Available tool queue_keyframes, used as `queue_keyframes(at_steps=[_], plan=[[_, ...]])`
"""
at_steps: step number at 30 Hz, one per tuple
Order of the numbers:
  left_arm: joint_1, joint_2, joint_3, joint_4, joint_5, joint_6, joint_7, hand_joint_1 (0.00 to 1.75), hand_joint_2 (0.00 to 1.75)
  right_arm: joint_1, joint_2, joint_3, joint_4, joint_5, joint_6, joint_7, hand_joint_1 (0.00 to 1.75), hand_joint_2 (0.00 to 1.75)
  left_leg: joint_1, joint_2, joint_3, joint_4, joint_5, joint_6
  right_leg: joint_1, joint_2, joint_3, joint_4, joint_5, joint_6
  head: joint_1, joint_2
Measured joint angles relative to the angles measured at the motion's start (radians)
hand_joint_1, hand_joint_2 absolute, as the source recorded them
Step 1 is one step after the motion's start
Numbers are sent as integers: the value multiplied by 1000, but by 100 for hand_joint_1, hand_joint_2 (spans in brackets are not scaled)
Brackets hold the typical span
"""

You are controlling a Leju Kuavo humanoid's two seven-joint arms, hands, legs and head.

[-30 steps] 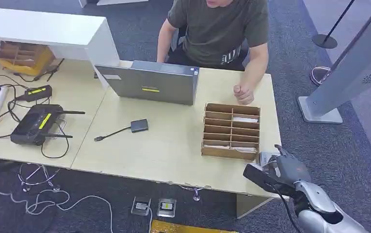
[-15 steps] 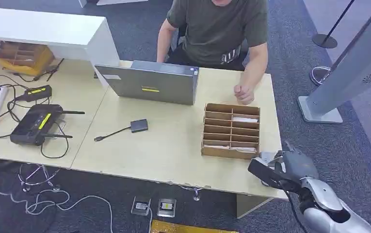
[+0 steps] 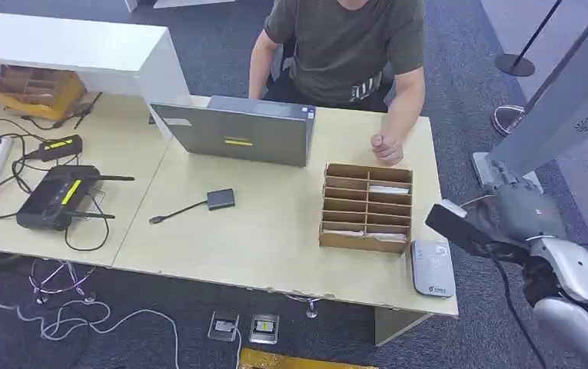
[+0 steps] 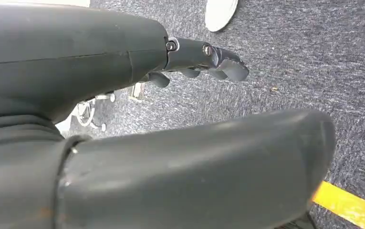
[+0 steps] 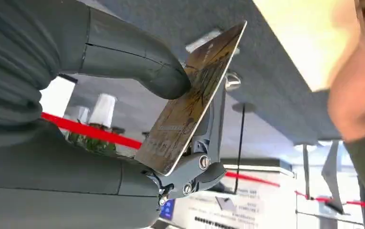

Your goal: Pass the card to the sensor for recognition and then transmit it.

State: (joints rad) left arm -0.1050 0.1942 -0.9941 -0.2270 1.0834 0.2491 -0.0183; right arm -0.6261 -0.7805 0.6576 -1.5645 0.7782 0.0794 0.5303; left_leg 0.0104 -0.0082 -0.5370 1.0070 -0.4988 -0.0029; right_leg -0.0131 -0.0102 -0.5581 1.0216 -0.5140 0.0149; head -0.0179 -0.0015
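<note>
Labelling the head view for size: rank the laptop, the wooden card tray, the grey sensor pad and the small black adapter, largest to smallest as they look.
1. Laptop
2. Wooden card tray, not far behind
3. Sensor pad
4. Black adapter

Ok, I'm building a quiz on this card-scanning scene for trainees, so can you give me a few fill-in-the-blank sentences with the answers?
1. The card is held by the ____ robot hand.
2. The grey sensor lies on the table beside the wooden ____.
3. The person sits behind an open ____.
4. The left robot hand hangs over the ____.

Missing words: right; organizer; laptop; carpet
</note>
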Motion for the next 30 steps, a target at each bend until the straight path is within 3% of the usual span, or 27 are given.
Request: queue_keyframes(at_steps=[9, 17, 22, 27, 30], plan=[[0, -1, 0, 0, 16, -3, 0, 0, 0, -43, -16, -35, -109, -13, 36, -6, 175, 175, 0, 0, 0, 0, 0, 0, 0, 0, 0, 0, 0, 0, 0, 0], [-1, -1, 0, 0, 25, 3, 0, 0, 0, -100, -5, -28, -130, 11, 62, -34, 175, 175, 0, 0, -1, 0, 0, 0, 0, 0, 0, 0, 0, 0, 0, 0], [-1, -2, 0, 0, 31, 3, 0, 0, 0, -148, 41, 1, -120, 35, 48, -74, 175, 175, 1, 0, -1, 0, 0, 0, 0, 0, 0, 0, 0, 0, 0, 0], [-2, -3, 0, 0, 35, 0, -3, 0, 0, -177, 119, 32, -76, 42, -22, -116, 175, 175, 1, -1, -2, 0, 0, 0, 1, 0, 0, 1, 0, 0, 0, 0], [-4, -3, 0, 0, 30, 0, -2, 0, 0, -195, 171, 57, -39, 57, -55, -103, 175, 175, 1, -1, -1, 0, 0, 0, 1, 0, 0, 1, 0, 0, 0, 0]])
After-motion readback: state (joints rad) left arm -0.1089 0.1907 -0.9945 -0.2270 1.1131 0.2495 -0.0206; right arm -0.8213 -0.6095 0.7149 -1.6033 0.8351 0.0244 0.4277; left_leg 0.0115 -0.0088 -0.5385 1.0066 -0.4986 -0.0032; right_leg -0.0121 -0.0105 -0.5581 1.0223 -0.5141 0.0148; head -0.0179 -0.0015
